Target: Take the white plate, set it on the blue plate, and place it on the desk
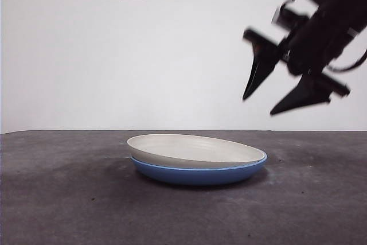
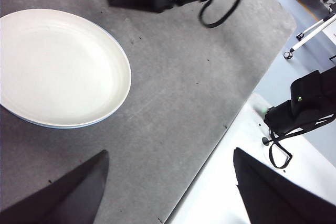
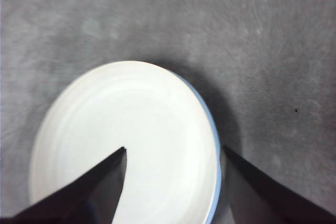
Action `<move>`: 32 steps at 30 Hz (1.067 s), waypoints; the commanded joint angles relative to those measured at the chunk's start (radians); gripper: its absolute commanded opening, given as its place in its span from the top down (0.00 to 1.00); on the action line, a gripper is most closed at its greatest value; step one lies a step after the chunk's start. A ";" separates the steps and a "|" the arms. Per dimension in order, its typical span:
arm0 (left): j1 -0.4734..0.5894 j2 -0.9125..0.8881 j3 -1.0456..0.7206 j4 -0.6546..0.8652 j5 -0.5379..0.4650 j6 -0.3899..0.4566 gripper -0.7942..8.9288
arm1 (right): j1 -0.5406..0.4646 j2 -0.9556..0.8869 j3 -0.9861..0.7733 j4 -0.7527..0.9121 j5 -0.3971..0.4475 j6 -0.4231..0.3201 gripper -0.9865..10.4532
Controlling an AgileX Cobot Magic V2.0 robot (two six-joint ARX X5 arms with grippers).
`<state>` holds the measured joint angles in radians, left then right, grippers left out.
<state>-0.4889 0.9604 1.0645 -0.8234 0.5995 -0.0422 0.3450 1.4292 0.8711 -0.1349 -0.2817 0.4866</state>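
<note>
2 plates sit nested on the tabletop (image 1: 57,199): the matte cream white plate (image 1: 195,150) rests slightly tilted inside the glossy blue plate (image 1: 198,175). The right gripper (image 1: 287,93) hangs above their rim, jaws spread wide and empty; the left gripper (image 2: 168,182), also wide open and empty, waits aside. Risk: pinching both thin rims together, or the smooth shallow plate slipping.

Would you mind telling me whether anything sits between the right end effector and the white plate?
Nothing visible does. The right end effector hangs open in the air above and to one side of the white plate, which rests on the blue plate. Only open air and bare desk lie between them.
</note>
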 commanded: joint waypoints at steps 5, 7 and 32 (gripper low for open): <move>-0.006 0.007 0.008 0.008 0.003 0.013 0.53 | 0.007 -0.218 0.021 -0.183 -0.025 -0.138 0.67; -0.006 0.007 0.008 0.008 0.003 0.013 0.53 | 0.007 -0.288 0.021 -0.250 -0.060 -0.166 0.67; -0.006 0.007 0.008 0.007 0.003 0.012 0.53 | 0.061 -0.662 0.021 -0.861 -0.096 -0.320 0.67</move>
<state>-0.4889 0.9604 1.0645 -0.8234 0.5995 -0.0418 0.3992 0.7609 0.8730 -1.0042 -0.3748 0.1795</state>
